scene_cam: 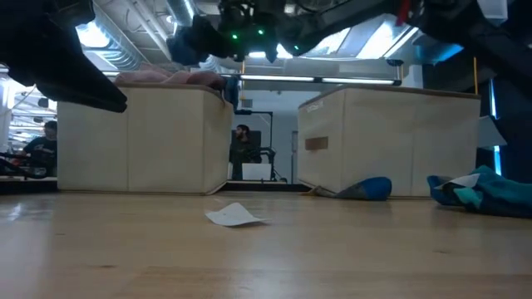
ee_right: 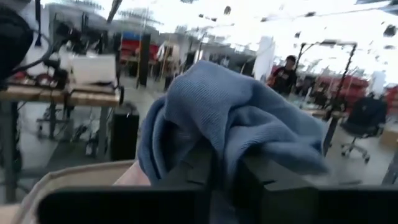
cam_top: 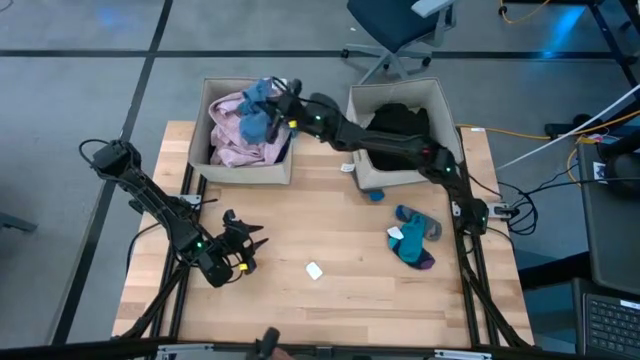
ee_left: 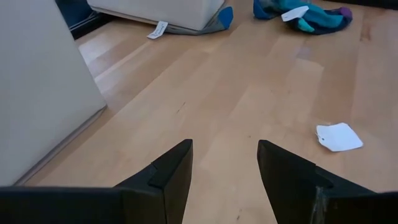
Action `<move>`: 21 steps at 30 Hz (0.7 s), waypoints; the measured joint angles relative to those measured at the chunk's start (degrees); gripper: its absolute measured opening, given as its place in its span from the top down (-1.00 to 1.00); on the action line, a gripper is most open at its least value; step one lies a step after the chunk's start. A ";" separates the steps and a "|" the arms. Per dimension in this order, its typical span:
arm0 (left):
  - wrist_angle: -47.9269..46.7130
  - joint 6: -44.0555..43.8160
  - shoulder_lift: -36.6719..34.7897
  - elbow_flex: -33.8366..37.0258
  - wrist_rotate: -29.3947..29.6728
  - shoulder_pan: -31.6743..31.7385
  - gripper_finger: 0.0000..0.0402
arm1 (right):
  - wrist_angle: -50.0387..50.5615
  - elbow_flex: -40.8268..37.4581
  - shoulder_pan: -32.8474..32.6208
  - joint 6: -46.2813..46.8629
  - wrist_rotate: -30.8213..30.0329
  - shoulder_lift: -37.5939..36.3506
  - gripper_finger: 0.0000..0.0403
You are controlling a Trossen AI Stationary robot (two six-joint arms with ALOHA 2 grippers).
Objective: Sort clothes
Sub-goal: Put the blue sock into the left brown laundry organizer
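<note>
Right gripper (cam_top: 275,108): grips blue cloth (cam_top: 258,118) over upper-left bin (cam_top: 245,170) | Left gripper (cam_top: 245,243): open, lower left, above table (cam_top: 340,230) | Teal socks (cam_top: 413,238): right of centre

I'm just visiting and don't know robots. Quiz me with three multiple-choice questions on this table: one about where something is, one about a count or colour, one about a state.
1. Where is the right gripper?
A. over the left bin
B. over the teal socks
C. beside the paper tag

2. How many beige bins stand on the table?
A. one
B. two
C. three

3. How are the left gripper fingers?
A. closed on cloth
B. apart and empty
C. hidden

Answers:
1. A: the high view shows it above the left bin, with a blue garment draped at its fingers.
2. B: the left bin and the right bin.
3. B: the left wrist view shows bare table between them.
</note>
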State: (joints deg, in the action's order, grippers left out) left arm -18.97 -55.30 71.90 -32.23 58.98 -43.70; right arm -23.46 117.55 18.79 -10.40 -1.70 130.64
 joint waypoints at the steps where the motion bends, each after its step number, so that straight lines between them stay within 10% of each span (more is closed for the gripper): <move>1: 0.22 0.22 0.00 0.00 0.00 0.00 0.14 | 3.17 2.30 -0.13 0.00 0.25 0.82 0.71; 11: 1.63 8.84 -3.10 -2.46 -0.53 0.00 0.14 | 33.20 11.87 -2.36 -5.20 -1.80 -1.93 -0.12; 21: 1.50 27.04 -13.14 -7.64 -0.97 7.43 0.14 | 58.58 14.16 -4.69 -9.42 -1.78 -14.63 -0.22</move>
State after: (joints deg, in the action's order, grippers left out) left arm -17.47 -28.27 58.76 -39.86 58.01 -36.27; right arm 35.12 131.71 14.10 -19.81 -3.48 116.01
